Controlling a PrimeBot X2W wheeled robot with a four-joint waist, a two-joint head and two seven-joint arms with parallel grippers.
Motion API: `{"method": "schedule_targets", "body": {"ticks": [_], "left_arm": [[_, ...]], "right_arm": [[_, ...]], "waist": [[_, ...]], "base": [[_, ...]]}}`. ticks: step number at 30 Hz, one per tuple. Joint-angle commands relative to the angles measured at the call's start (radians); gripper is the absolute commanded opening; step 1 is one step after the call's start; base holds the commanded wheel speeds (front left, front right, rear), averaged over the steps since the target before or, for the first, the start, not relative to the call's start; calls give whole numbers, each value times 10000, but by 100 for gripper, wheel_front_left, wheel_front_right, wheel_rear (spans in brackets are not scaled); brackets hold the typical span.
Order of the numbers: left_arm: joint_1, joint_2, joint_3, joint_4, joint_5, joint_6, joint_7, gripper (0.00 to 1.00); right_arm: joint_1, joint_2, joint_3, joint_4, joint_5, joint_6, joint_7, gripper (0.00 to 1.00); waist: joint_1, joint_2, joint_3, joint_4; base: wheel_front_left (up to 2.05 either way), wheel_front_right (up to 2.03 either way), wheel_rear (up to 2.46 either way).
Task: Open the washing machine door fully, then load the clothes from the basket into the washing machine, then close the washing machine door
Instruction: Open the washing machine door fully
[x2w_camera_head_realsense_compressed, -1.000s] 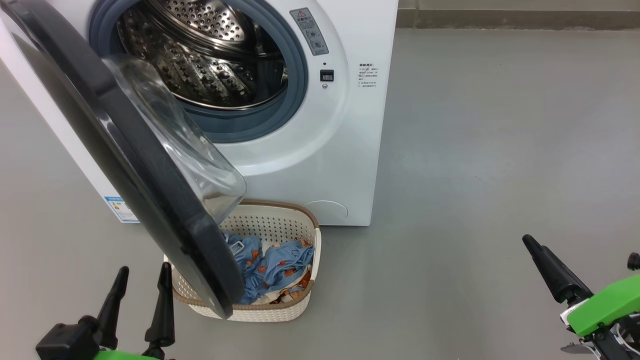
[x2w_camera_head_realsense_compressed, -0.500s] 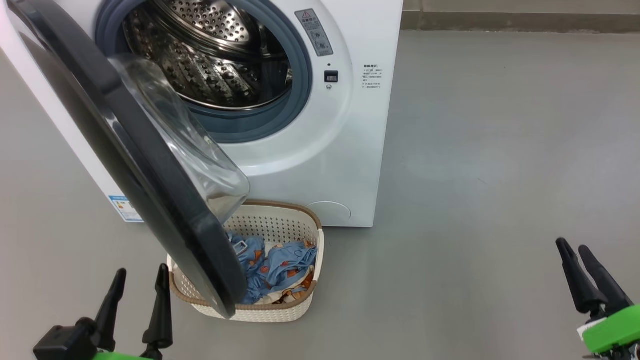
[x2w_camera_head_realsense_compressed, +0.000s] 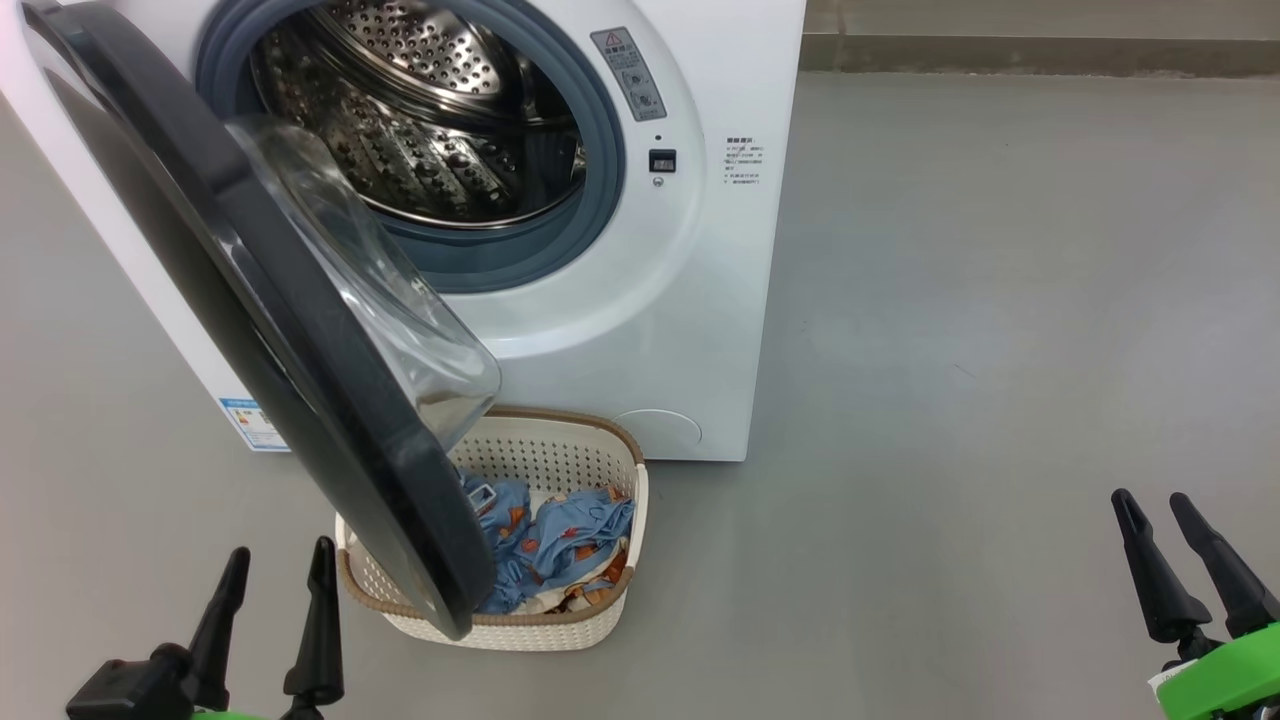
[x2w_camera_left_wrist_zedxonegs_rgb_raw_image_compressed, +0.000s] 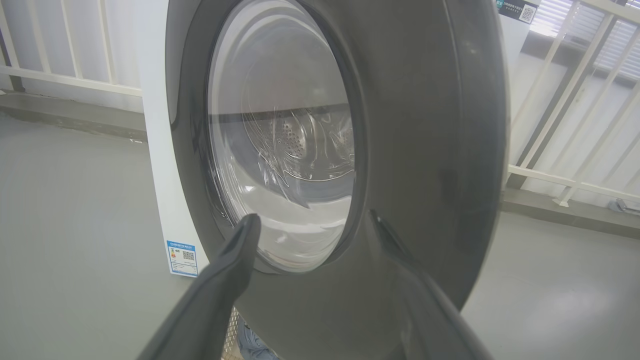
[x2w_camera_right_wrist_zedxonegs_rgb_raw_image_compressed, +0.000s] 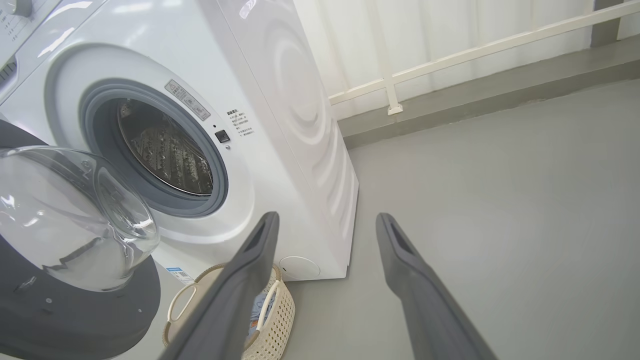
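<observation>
Washer first: the big white front-loading washing machine (x2w_camera_head_realsense_compressed: 620, 300) takes up 12 o'clock of the head view. Its large round glossy black door (x2w_camera_head_realsense_compressed: 330, 430), with the bulging clear glass window, swings out toward 8 o'clock and overhangs the small cream-white perforated plastic basket (x2w_camera_head_realsense_compressed: 520, 632). That basket sits on the grey floor (x2w_camera_head_realsense_compressed: 950, 350) at 6 o'clock, right in front of the machine. Light blue clothes (x2w_camera_head_realsense_compressed: 565, 540) with orange-brown prints are bunched inside it. Left gripper (x2w_camera_head_realsense_compressed: 282, 548) at 7 o'clock, near the door, has its fingers apart and holds nothing. Right gripper (x2w_camera_head_realsense_compressed: 1150, 497) at 4 o'clock is the same, well apart from everything.
</observation>
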Motion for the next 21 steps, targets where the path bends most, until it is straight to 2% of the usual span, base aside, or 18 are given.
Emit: {"method": "schedule_targets", "body": {"ticks": [1, 11, 21], "left_arm": [[-160, 229, 358, -298, -122, 71, -103, 100], [-131, 254, 303, -313, -149, 120, -124, 100], [-162, 311, 301, -346, -213, 167, -144, 100]], "right_arm": [[106, -259, -19, -214, -458, 58, -129, 100], [430, 207, -684, -520, -2673, 58, -132, 100], [680, 590, -1037, -672, -3382, 58, -133, 100]], "waist": [[0, 0, -4, 5], [0, 0, -25, 82], [0, 0, 66, 68]], "base": [[0, 0, 0], [0, 0, 0], [0, 0, 0]]}}
